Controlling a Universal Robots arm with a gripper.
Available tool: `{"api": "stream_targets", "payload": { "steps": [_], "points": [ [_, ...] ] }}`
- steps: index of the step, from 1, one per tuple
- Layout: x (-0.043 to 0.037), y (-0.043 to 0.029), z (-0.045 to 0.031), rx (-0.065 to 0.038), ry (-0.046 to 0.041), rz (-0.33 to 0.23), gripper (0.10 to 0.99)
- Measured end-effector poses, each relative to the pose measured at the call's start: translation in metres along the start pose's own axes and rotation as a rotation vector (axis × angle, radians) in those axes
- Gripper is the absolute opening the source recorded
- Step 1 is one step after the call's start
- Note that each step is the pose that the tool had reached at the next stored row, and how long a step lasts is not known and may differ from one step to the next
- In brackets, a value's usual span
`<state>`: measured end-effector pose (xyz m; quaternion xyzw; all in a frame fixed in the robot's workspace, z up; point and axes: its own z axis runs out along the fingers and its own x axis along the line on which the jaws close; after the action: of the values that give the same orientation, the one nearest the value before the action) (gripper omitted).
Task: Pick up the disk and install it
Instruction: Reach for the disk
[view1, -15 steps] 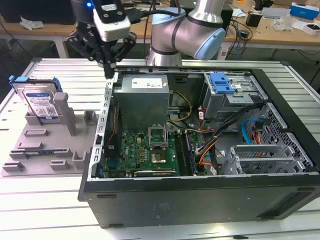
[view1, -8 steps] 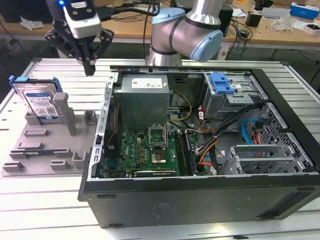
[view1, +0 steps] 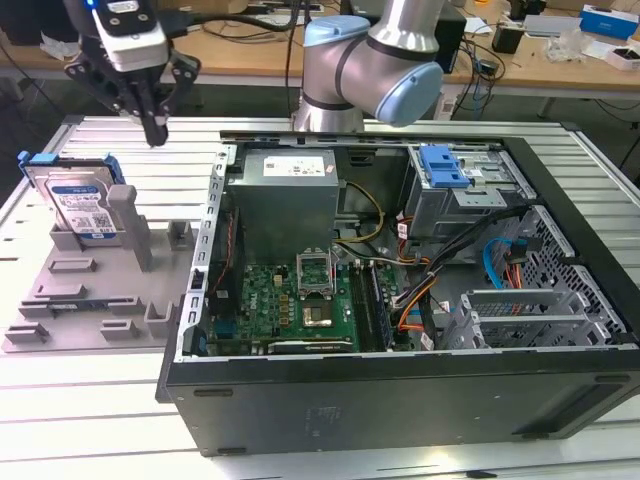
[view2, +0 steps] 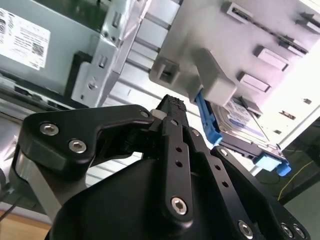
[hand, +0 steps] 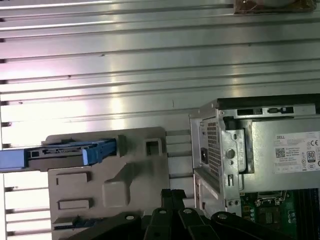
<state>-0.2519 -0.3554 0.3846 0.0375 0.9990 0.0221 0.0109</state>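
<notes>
Matte black gripper pinched shut, empty, hovering near flat silver blue-railed disk upright in grey plastic holder.

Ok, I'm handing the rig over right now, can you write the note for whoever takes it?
Gripper: shut, empty, up in the air near the grey holder, touching nothing.
Disk: standing on edge in the holder, at the exterior view's left of the open computer case.
Done: nothing visible; the disk is not yet picked up.
Left: pick-up and install.
</notes>
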Motion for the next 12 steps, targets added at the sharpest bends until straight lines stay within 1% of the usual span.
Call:
{"api": "stream_targets", "payload": {
  "steps": [3,4,5,8,11,12],
  "points": [
    [0.0111,0.0049,0.0010,0.000,0.0000,0.000,0.106],
    [0.0199,0.0085,0.0017,0.000,0.0001,0.000,0.106],
    [0.0264,0.0111,0.0023,0.000,0.0001,0.000,0.106],
    [0.0397,0.0165,0.0034,0.000,0.0001,0.000,0.106],
    [0.0510,0.0210,0.0043,0.000,0.0002,0.000,0.106],
    [0.0565,0.0233,0.0047,0.000,0.0002,0.000,0.106]
  ]
}}
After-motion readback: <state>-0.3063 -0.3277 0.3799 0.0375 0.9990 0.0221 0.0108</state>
